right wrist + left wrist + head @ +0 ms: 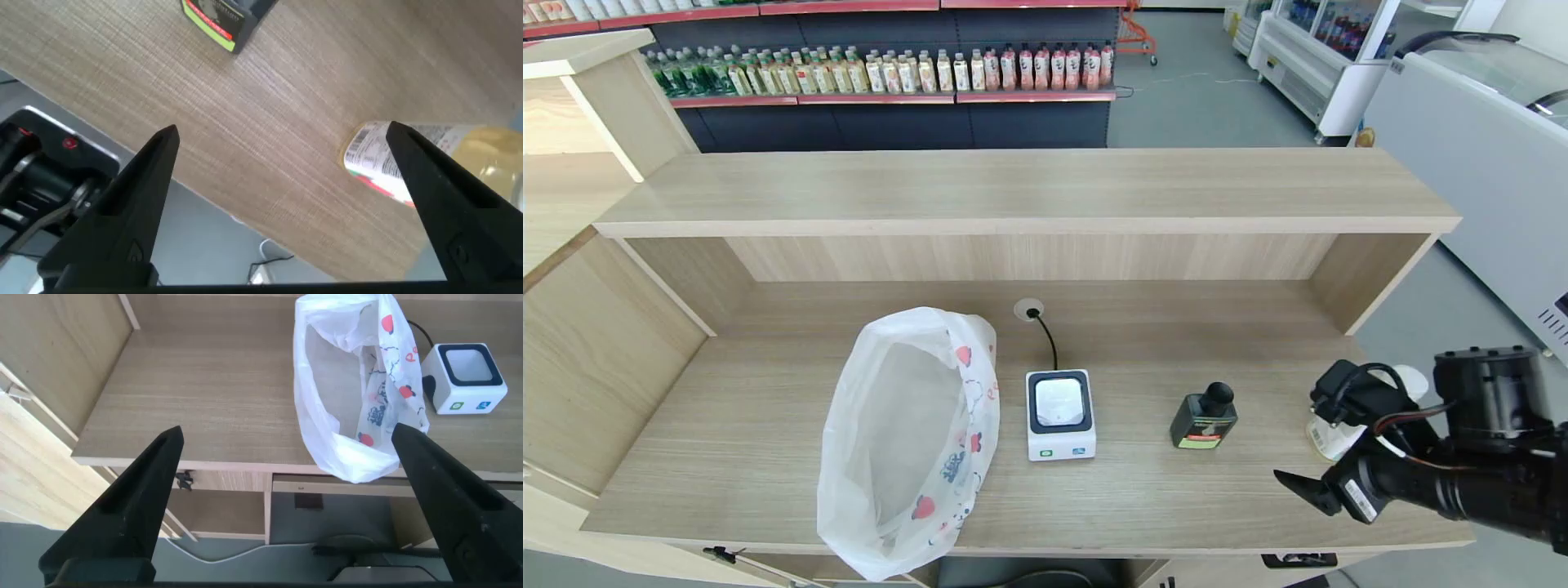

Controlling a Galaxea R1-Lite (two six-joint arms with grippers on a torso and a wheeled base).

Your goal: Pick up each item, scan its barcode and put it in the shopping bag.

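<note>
- The right gripper [282,135] hangs just above the near right end of the light wooden counter [768,408]. Its jaws are spread wide and hold nothing.
- Beside one of its fingers is a pale yellowish plastic bottle with a white cap and a printed label [368,155]. It seems to lie on its side and is likely not the first item to pick up.
- To grasp it well, centre the open jaws across the bottle's body, not the cap. Come down until the fingers flank it, then close squarely so the round body does not roll away.
- Lift with the label facing outward, so the barcode can be turned towards the window of the white box scanner with the dark-framed glass top [1059,412].
- The squat dark green bottle with a black cap [1205,416] stands upright between the scanner and the pale bottle. It is likely the first item to pick up.
- The white plastic shopping bag with cartoon prints [968,408] lies to the scanner's left, its mouth gaping towards the counter's front edge.
- The left gripper [290,433] hovers off that front edge near the bag, jaws wide and empty.
- From the head view the right arm covers most of the pale bottle, and the wrist view cuts it off. I can still make out its barcode on the label.
</note>
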